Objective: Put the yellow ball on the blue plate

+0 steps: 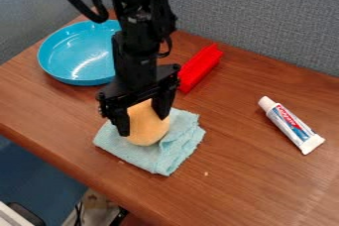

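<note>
Tabletop: brown wood (252,161), grey partition behind;
Gripper (142,103): fingers spread wide around the ball's upper part;
Yellow ball (146,127): on the pale teal cloth (169,154);
Blue plate (79,54): behind, apart from the ball

No readable text, brand, number or sign anywhere in view. White tube (291,125): printed label in red and blue along its side, lettering (if lettering it is) too small and blurred to make out.
</note>
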Action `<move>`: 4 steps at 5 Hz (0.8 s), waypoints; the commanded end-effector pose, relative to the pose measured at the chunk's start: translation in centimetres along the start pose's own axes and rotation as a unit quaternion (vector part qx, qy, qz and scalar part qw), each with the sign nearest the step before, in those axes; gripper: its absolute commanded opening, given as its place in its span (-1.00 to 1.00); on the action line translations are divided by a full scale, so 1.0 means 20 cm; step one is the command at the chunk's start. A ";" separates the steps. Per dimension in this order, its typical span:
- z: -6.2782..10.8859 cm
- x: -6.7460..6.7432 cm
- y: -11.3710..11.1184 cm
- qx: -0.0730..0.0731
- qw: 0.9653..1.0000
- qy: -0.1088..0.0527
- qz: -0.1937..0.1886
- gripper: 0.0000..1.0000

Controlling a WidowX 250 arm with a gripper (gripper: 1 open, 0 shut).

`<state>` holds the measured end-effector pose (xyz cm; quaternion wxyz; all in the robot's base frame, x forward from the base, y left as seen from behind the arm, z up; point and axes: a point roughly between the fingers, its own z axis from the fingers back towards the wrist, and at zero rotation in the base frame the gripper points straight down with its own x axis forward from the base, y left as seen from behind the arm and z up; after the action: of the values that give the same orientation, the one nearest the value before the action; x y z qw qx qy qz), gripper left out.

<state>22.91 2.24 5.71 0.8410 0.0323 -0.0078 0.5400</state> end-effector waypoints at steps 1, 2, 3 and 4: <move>0.00 0.00 0.00 -0.005 1.000 -0.013 -0.008 1.00; -0.01 0.00 -0.02 -0.007 1.000 -0.021 -0.009 1.00; -0.02 0.00 -0.03 -0.010 0.999 -0.030 -0.014 1.00; -0.02 0.01 -0.04 -0.013 0.999 -0.037 -0.016 1.00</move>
<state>23.69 1.97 5.13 0.8494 0.0367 -0.0398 0.5250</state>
